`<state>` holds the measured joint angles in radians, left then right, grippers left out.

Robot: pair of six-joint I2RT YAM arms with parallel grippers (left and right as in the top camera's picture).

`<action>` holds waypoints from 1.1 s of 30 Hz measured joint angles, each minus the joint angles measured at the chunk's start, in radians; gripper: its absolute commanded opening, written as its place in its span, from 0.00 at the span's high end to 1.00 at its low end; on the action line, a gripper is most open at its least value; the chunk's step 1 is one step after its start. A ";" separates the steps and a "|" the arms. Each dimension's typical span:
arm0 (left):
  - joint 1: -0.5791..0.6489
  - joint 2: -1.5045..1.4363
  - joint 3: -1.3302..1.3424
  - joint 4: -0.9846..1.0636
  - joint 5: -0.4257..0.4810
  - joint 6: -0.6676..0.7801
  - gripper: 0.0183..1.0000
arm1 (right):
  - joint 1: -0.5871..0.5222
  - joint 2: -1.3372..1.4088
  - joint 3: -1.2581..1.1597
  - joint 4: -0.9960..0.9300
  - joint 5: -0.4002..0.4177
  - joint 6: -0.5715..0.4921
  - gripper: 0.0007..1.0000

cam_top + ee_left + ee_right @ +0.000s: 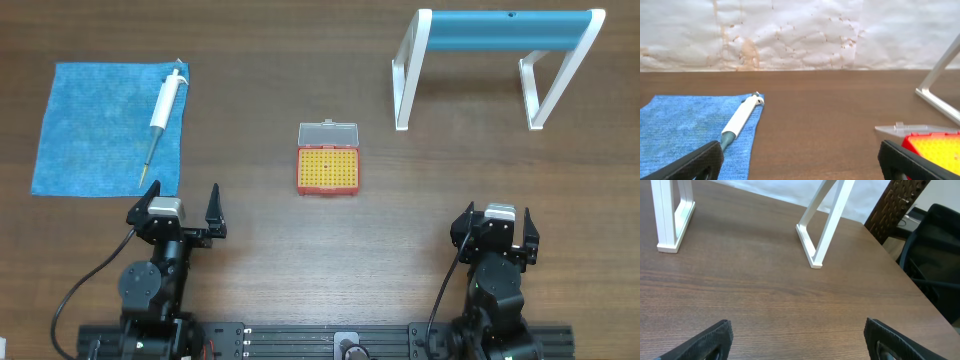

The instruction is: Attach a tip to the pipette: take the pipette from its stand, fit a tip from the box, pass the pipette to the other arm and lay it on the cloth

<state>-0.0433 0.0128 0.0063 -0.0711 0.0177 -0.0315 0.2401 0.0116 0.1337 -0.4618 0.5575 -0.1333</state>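
The left pincer (175, 208) and right pincer (497, 218) both gape, released, low near their bases. The pipette (165, 105) lies along the cloth's (90, 130) right edge. Bare table (250, 100) separates cloth, tip box (327, 170) and stand (500, 30).

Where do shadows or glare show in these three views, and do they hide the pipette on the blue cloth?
Top view: even light, no glare; the white pipette on the blue woven cloth casts hardly any shadow. Left wrist view: it stands out plainly, nothing hidden. Right wrist view: mild sheen on the brown wooden table.
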 measured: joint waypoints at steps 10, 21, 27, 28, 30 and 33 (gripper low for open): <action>0.000 0.000 0.000 0.000 0.010 0.027 0.00 | 0.000 0.000 0.000 0.001 0.000 0.000 0.14; 0.000 0.000 0.000 0.000 0.010 0.027 0.00 | -0.001 0.000 0.000 0.001 0.000 0.000 0.14; 0.000 0.000 0.000 0.000 0.010 0.027 0.00 | -0.132 0.000 0.000 0.000 0.000 0.000 0.14; 0.000 0.000 0.000 0.000 0.010 0.027 0.00 | -0.156 0.000 0.000 0.001 0.000 0.000 0.14; 0.000 0.000 0.000 0.000 0.010 0.027 0.00 | -0.203 0.000 0.000 0.001 0.000 0.000 0.14; 0.000 0.000 0.000 0.000 0.010 0.027 0.00 | -0.221 0.000 0.000 0.013 -0.058 0.000 0.02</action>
<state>-0.0429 0.0128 0.0063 -0.0711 0.0273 -0.0040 0.0193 0.0116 0.1333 -0.4484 0.4992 -0.1329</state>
